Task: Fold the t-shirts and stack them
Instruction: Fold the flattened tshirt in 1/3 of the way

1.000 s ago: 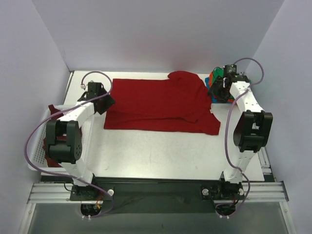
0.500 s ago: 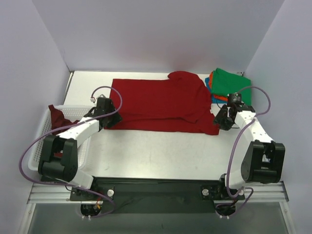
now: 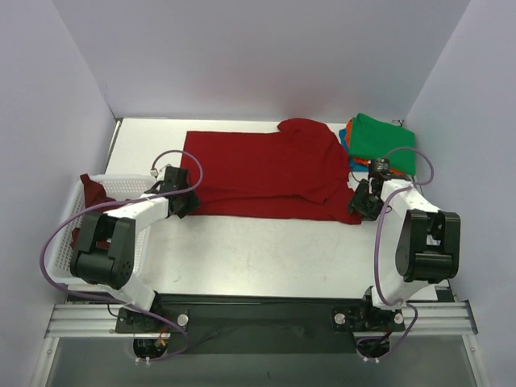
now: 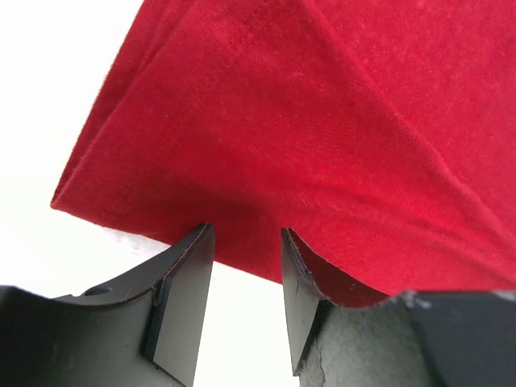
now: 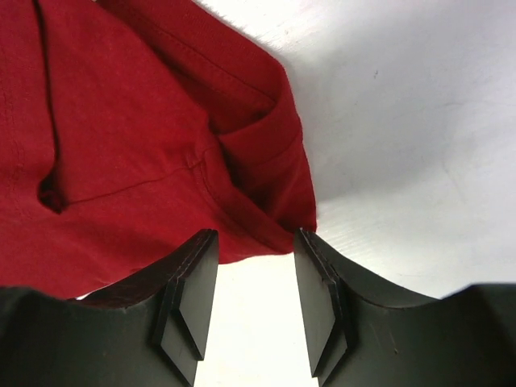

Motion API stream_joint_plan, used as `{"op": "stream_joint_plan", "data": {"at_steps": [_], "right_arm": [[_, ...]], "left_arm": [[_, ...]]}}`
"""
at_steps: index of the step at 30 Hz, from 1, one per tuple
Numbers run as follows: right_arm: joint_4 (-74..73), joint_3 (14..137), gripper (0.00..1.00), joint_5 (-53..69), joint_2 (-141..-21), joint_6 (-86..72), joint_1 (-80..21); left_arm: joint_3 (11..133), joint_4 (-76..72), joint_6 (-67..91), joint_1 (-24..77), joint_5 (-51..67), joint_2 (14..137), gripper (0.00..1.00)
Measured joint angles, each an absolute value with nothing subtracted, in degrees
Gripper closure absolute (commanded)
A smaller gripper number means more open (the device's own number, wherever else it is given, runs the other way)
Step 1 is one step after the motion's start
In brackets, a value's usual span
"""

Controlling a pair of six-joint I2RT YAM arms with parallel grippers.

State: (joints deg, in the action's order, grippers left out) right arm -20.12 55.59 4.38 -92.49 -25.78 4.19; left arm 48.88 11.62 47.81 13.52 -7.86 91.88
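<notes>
Red knit cloth, soft and matte, lies spread flat as the red t-shirt [image 3: 266, 173], its near hem doubled into a thicker edge. The left gripper [image 3: 184, 203] sits at that shirt's near left corner and the right gripper [image 3: 360, 203] at its near right corner. Both have jaws apart at the hem, seemingly poised to pinch it for a fold; the folded green t-shirt [image 3: 383, 139] tops a stack beside its far right corner.

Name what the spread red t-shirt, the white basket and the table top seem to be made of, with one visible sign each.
The red t-shirt looks like soft matte knit cloth, probably cotton: fine weave, stitched hems, limp folds. The basket seems white plastic: stiff mesh walls. The table top is a hard, smooth white surface, faintly scuffed; material unclear.
</notes>
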Motion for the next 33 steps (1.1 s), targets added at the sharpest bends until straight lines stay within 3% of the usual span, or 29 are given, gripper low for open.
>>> {"op": "stream_joint_plan", "data": {"at_steps": [4, 6, 8, 12, 16, 28, 31, 32, 33], "right_arm": [[-19.9, 55.6, 0.6, 4.1, -92.6, -25.4, 4.2], [-19.6, 55.6, 0.7, 4.1, -92.7, -25.3, 4.2], [-19.4, 55.6, 0.74, 4.2, -92.8, -25.3, 4.2], [-19.4, 55.6, 0.94, 4.3, -92.9, -25.2, 4.2], [-19.5, 55.6, 1.0, 4.4, -92.9, -25.2, 4.6], [-24.1, 60.1, 0.99, 0.1, -92.0, -24.7, 5.5], [-24.6, 60.8, 0.82, -0.8, -92.0, -24.5, 5.2], [-24.8, 60.8, 0.66, -0.9, -92.0, -24.4, 5.1], [-25.0, 60.8, 0.6, -1.2, -92.0, -24.7, 5.1]], "left_arm": [[49.2, 11.5, 48.1, 13.5, -8.6, 91.9, 0.51], [49.8, 11.6, 48.4, 13.5, -8.8, 92.0, 0.52], [50.9, 11.6, 48.7, 13.5, -9.3, 92.5, 0.52], [53.5, 11.5, 49.2, 13.5, -10.1, 95.1, 0.55], [53.9, 12.0, 49.6, 13.5, -10.9, 97.3, 0.55], [55.3, 13.2, 50.1, 13.5, -12.4, 98.6, 0.54], [55.3, 13.1, 49.6, 13.5, -12.1, 98.6, 0.5], [55.3, 12.9, 49.2, 13.5, -11.7, 98.6, 0.48], [55.3, 12.7, 49.0, 13.5, -11.4, 98.5, 0.43]]}}
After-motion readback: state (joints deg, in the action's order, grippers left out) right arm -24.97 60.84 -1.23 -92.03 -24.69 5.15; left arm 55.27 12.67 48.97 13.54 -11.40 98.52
